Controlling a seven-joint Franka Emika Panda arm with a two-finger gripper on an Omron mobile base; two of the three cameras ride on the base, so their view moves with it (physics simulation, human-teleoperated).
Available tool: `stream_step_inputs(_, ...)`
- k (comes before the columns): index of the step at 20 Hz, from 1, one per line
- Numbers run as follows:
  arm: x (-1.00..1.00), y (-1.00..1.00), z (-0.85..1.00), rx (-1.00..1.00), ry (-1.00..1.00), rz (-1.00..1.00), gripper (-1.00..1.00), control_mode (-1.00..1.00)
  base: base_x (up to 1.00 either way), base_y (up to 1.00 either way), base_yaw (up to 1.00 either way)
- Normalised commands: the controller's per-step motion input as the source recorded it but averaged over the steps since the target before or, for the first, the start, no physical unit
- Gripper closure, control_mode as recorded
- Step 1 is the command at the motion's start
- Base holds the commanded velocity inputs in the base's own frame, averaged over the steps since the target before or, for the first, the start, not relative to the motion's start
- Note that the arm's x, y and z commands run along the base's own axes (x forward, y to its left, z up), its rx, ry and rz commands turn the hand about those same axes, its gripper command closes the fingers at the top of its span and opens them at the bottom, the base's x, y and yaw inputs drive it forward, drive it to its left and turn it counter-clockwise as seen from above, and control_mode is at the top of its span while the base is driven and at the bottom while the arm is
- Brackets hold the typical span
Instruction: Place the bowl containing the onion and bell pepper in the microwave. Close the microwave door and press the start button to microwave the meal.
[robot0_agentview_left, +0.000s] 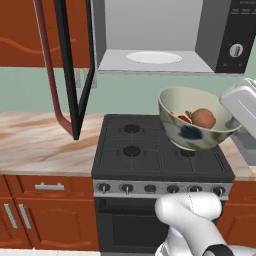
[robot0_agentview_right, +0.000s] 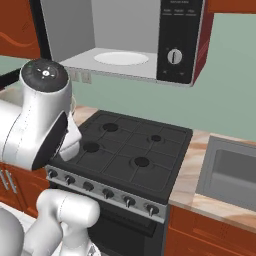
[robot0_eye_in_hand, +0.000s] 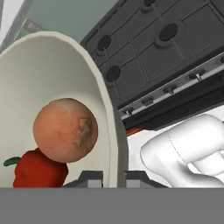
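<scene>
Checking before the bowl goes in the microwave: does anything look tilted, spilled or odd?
Nothing spilled. The bowl hangs tilted above the stove, held at its rim by the pincer; the onion and pepper lie inside. The microwave stands open.

A home kitchen: a black gas stove (robot0_agentview_left: 162, 150) sits beneath an open microwave (robot0_agentview_left: 165, 37), flanked by red-brown wooden cabinets (robot0_agentview_left: 47, 212), marble-look countertop (robot0_agentview_left: 42, 142) and sink (robot0_agentview_right: 232, 172).
</scene>
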Motion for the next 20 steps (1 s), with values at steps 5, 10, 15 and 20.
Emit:
stream_step_inputs(5, 0.01, 0.00, 0.13, 0.00, -0.06, -0.19, 1.00, -1.00, 0.00, 0.00, 0.00)
stream_step_inputs(10, 0.11, 0.00, 0.01, 0.00, -0.23, -0.16, 1.00, -1.00, 0.00, 0.00, 0.00)
stream_step_inputs(15, 0.15, 0.00, 0.14, 0.00, -0.23, -0.05, 1.00, -1.00, 0.00, 0.00, 0.00)
stream_step_inputs(20, 0.24, -0.03, 0.29, 0.00, -0.05, -0.03, 1.00, -1.00, 0.00, 0.00, 0.00)
